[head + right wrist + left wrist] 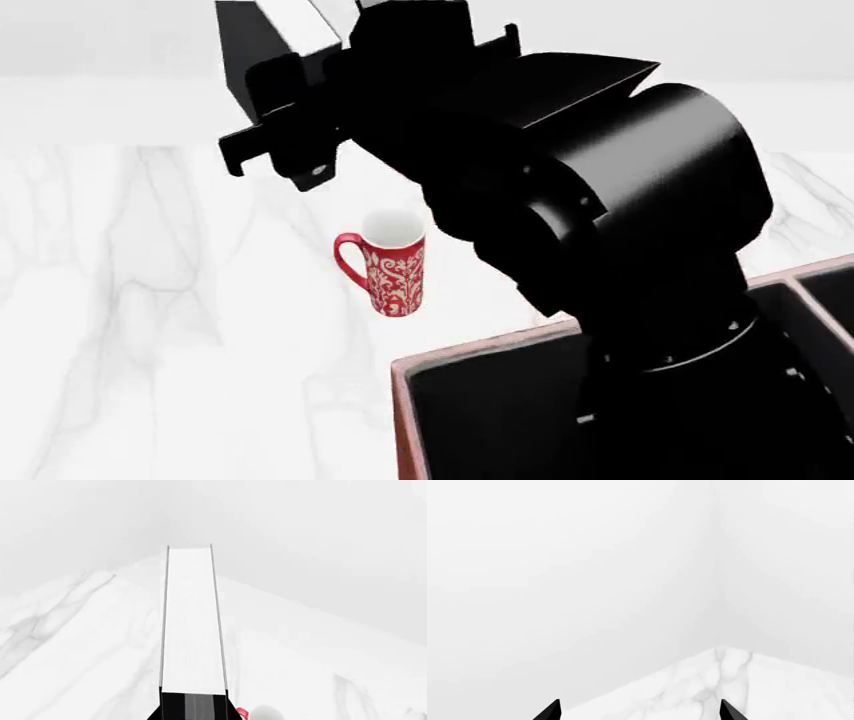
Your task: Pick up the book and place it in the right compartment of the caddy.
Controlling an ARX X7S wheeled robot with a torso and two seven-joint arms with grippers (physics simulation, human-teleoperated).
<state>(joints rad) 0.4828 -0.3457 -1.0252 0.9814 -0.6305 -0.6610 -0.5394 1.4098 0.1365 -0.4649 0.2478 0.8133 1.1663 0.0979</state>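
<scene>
Item one, my right gripper (193,707): it is pinching the book (193,625) between its black fingers, seen in the right wrist view, with the white page edges running straight away from the camera and thin dark cover lines on either side.

In the head view the book (287,30) is being held up high, above the marble tabletop (147,300), at the end of my right arm (614,200), which is filling much of that picture.

Item two, my left gripper (639,711): only its two black fingertips (550,711) are showing in the left wrist view, standing well apart with nothing between them. They are pointing over a corner of the marble tabletop (727,685) toward plain white walls.

Item three, the red patterned mug (387,262): it is standing upright on the tabletop below the raised book, handle to the head view's left, white inside. A sliver of red and white is also showing beside my right fingers in the wrist view.

Item four, the caddy (461,365): it is sitting at the near right of the head view, reddish-brown rim, black interior, a thin divider (814,310) partly visible. My arm is covering most of it, so I cannot tell its compartments apart.
</scene>
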